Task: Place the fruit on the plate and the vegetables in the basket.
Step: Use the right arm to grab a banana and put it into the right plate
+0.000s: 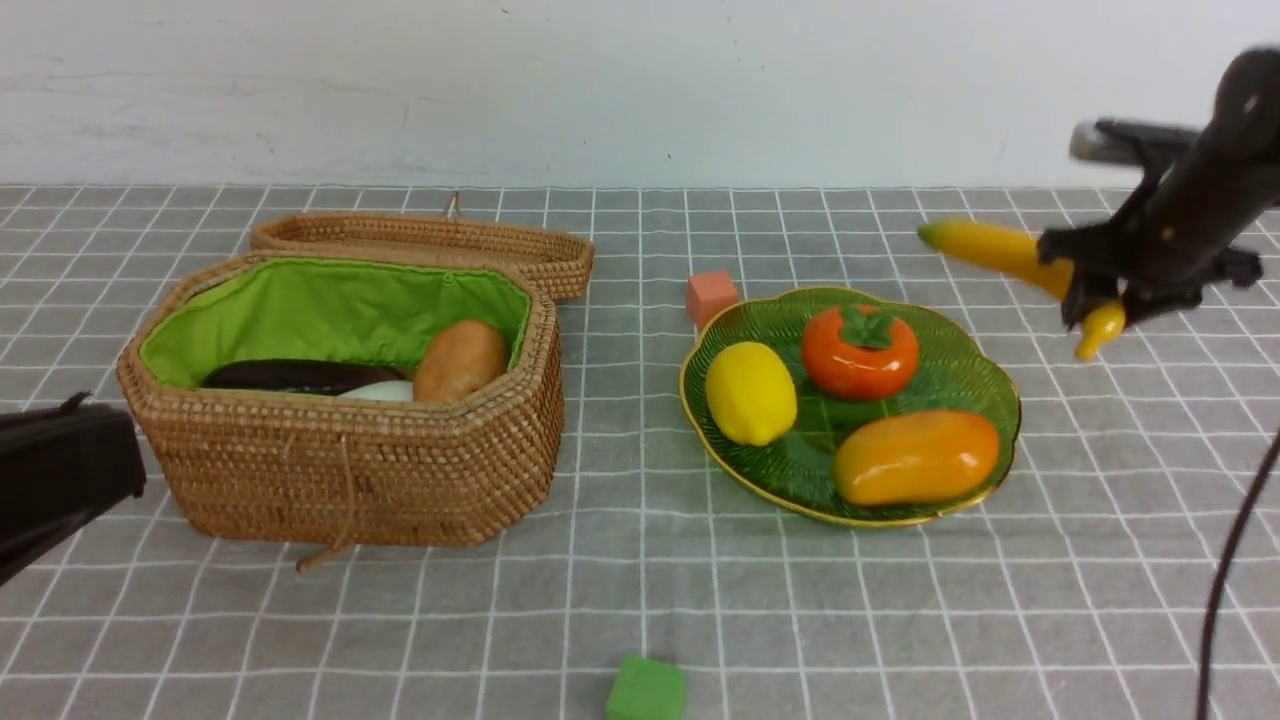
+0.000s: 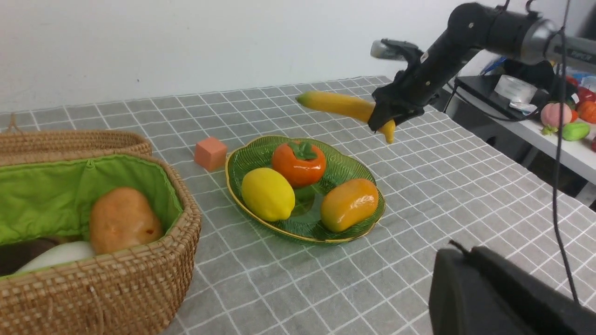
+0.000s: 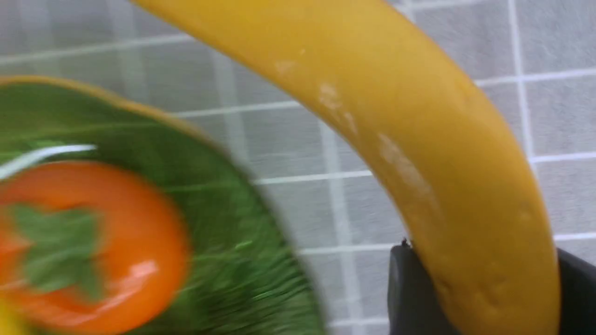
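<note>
1. We work over a grey checked tablecloth (image 1: 640, 580) with a pale wall behind it.
2. Our right gripper (image 1: 1095, 290) is clamped on the banana (image 1: 1000, 250) near its lower end and holds it in the air, clear of the cloth.
3. The banana's long axis runs nearly level across the front view; its greenish tip points toward our left and slightly up, and its short end hangs below the jaws.
4. The plate (image 1: 975, 345) lies just to the left of and below the gripper, so we judge the coming move a short carry leftward and down; the right arm is much the nearer one.
5. The plate already holds the lemon (image 1: 750, 392), the persimmon (image 1: 860, 352) and the mango (image 1: 916, 456), so free room for the banana looks tight.
6. Farther left, the basket (image 1: 350, 470) holds the eggplant (image 1: 290, 375), radish (image 1: 380, 392) and potato (image 1: 460, 360).
7. Our left gripper (image 1: 60, 470) is held high beside the basket; we cannot tell whether it is open.
</note>
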You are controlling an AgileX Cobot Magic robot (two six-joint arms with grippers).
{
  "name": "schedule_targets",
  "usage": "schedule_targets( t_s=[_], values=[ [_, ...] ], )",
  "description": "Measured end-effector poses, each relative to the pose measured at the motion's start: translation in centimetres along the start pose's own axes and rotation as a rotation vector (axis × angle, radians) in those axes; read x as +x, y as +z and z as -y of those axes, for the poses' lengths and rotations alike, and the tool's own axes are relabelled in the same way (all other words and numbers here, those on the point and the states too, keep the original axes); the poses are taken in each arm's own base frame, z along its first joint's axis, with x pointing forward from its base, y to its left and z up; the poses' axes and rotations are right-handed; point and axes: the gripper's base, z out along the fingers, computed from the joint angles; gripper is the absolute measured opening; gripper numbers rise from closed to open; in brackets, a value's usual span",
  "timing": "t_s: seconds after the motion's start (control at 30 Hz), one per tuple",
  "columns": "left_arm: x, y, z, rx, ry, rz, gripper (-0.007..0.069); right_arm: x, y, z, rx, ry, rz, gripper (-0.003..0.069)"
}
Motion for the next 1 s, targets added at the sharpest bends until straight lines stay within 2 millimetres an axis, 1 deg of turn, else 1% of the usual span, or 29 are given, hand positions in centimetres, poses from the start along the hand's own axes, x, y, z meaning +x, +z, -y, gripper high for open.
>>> schedule_targets(
  t_s=[0.07, 0.1, 0.13, 0.17, 0.2, 0.23, 0.27, 0.37, 0.5, 0.57, 0.63, 0.67, 0.7, 0.73, 0.8, 0.83, 0.87, 0.93, 1.0],
  values=[
    [0.0, 0.0, 0.0, 0.0, 0.001, 0.0, 0.0004, 0.3, -1.0, -1.7, -0.047, -0.014, -0.008, 0.0309],
    [0.0, 0.0, 0.0, 0.0, 0.002, 0.0, 0.0004, 0.6, -0.9, -2.7, -0.069, -0.022, -0.024, 0.0309],
    [0.0, 0.0, 0.0, 0.0, 0.002, 0.0, 0.0004, 0.8, -0.8, -2.8, -0.073, -0.022, -0.034, 0.0309],
    [0.0, 0.0, 0.0, 0.0, 0.007, 0.001, 0.0004, 1.4, 0.2, -3.9, -0.08, -0.029, -0.075, 0.0309],
    [0.0, 0.0, 0.0, 0.001, 0.015, 0.002, 0.0004, 1.8, 1.2, -4.2, -0.073, -0.024, -0.104, 0.0309],
    [0.0, 0.0, 0.0, 0.001, 0.016, 0.002, 0.0004, 2.0, 1.5, -4.2, -0.07, -0.022, -0.112, 0.0309],
    [0.0, 0.0, 0.0, 0.001, 0.023, 0.003, 0.0004, 2.5, 2.9, -4.1, -0.049, -0.006, -0.148, 0.0309],
    [0.0, 0.0, 0.0, 0.001, 0.027, 0.003, 0.0004, 3.2, 4.9, -3.4, -0.015, 0.039, -0.205, 0.0309],
    [0.0, 0.0, 0.0, 0.002, 0.028, 0.004, 0.0004, 3.3, 5.1, -3.3, -0.015, 0.064, -0.224, 0.0311],
    [0.0, 0.0, 0.0, 0.002, 0.028, 0.005, 0.0004, 3.4, 5.1, -3.4, -0.02, 0.071, -0.235, 0.0329],
    [0.0, 0.0, 0.0, 0.002, 0.028, 0.005, 0.0004, 3.6, 5.0, -3.4, -0.019, 0.071, -0.25, 0.0379],
    [0.0, 0.0, 0.0, 0.002, 0.028, 0.005, 0.0004, 3.6, 4.9, -3.4, -0.019, 0.07, -0.256, 0.0417],
    [0.0, 0.0, 0.0, 0.002, 0.028, 0.005, 0.0004, 3.6, 4.9, -3.4, -0.018, 0.07, -0.26, 0.0424],
    [0.0, 0.0, 0.0, 0.002, 0.029, 0.005, 0.0004, 3.6, 4.6, -3.4, -0.015, 0.067, -0.263, 0.0477],
    [0.0, 0.0, 0.0, 0.002, 0.043, 0.005, 0.0006, 3.6, 3.7, -3.5, -0.013, 0.054, -0.262, 0.0551],
    [0.0, 0.0, 0.0, 0.002, 0.044, 0.005, 0.0006, 3.5, 3.6, -3.5, -0.013, 0.05, -0.26, 0.0556],
    [0.0, 0.0, 0.0, 0.002, 0.05, 0.005, 0.0007, 3.3, 2.5, -3.7, -0.015, 0.031, -0.247, 0.0589],
    [-0.1, 0.0, 0.0, -0.002, 0.059, 0.007, 0.0006, 3.2, 1.4, -3.9, -0.019, 0.016, -0.234, 0.0599],
    [-0.2, 0.0, -0.2, -0.024, 0.104, 0.016, 0.0006, 2.9, -1.0, -4.4, -0.035, -0.01, -0.203, 0.0591]
  ],
)
